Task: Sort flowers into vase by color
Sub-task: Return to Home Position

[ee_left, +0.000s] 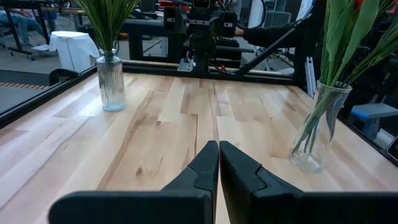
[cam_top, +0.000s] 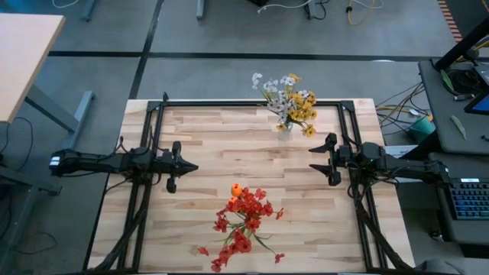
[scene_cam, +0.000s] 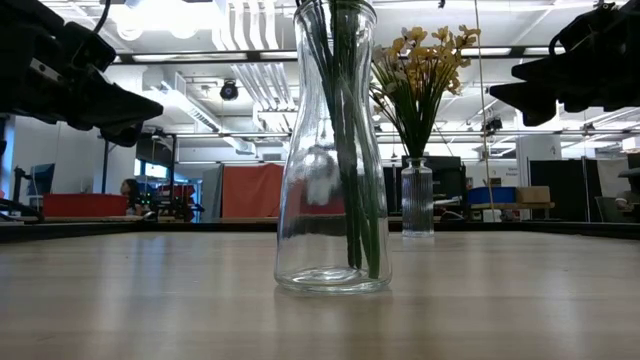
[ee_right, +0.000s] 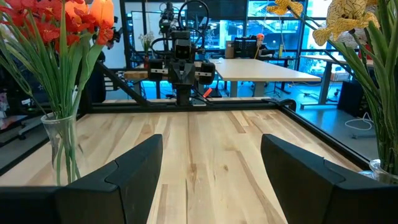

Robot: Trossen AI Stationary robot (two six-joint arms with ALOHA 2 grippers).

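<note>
Red and orange flowers (cam_top: 244, 218) sit in the near vase (scene_cam: 332, 200); yellow and white flowers (cam_top: 292, 101) in the far vase (cam_top: 284, 131).
We see left claw (cam_top: 191, 166) closed, right claw (cam_top: 317, 162) open, both empty, at opposite sides of the table (cam_top: 206, 137).

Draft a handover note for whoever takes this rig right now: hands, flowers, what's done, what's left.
Left hand: shut, empty, above the left side of the table.
Right hand: open, empty, above the right side.
Yellow and white flowers stand in the far vase; red and orange flowers stand in the near vase.
Done: every flower in view is in a vase, sorted by color.
Left: probably nothing but the return home.
</note>
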